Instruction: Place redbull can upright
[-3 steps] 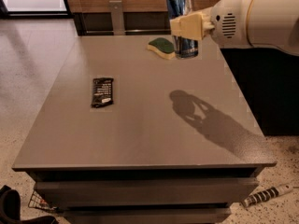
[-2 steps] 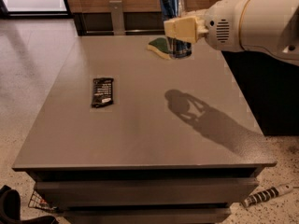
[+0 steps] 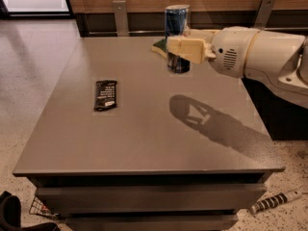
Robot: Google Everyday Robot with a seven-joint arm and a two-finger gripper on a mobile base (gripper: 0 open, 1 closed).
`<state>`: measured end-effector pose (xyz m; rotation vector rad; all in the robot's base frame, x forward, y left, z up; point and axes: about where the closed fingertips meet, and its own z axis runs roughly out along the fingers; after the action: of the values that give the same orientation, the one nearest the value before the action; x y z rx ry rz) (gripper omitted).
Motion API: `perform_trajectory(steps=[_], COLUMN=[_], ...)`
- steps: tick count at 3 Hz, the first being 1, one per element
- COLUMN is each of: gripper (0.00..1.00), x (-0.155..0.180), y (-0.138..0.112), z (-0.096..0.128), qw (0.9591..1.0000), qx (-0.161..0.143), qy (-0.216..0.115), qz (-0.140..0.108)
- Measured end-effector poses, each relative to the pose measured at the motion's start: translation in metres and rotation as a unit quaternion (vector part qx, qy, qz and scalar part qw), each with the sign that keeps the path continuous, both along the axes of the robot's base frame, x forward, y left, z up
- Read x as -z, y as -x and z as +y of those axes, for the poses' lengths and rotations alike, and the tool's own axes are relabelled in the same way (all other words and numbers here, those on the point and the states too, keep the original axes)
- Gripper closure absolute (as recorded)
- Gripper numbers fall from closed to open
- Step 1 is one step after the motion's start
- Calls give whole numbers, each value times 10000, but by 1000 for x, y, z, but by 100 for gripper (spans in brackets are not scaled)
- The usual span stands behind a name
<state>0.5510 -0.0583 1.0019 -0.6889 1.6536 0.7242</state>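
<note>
**Can aloft in the claw, above the desk**

And here we have it: the claw [image 3: 179, 47] is clamped around the middle of the redbull can [image 3: 176, 19], one cream finger [image 3: 188, 49] crossing its front. The can stands upright in that grip, lifted off the desk [image 3: 144, 148], with its shadow [image 3: 202, 117] falling on the grey top below and nearer the camera than the claw. One can, then, and it's the only container on show. Whether anything is inside it, I cannot tell.

One black snack-bar wrapper [image 3: 105, 95] lies flat, well off to the view's left of the claw and nearer the camera. One green item [image 3: 159, 45] peeks out just behind the claw, resting on the desk.
</note>
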Motion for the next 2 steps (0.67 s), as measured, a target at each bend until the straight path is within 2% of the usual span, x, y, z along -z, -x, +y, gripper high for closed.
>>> perform_trajectory(steps=[1, 2], gripper=[100, 100], x=[22, 38], y=[0, 3], z=[13, 36], qw=[9986, 9951], qx=[-294, -582], qy=[-184, -136], qz=[-408, -788])
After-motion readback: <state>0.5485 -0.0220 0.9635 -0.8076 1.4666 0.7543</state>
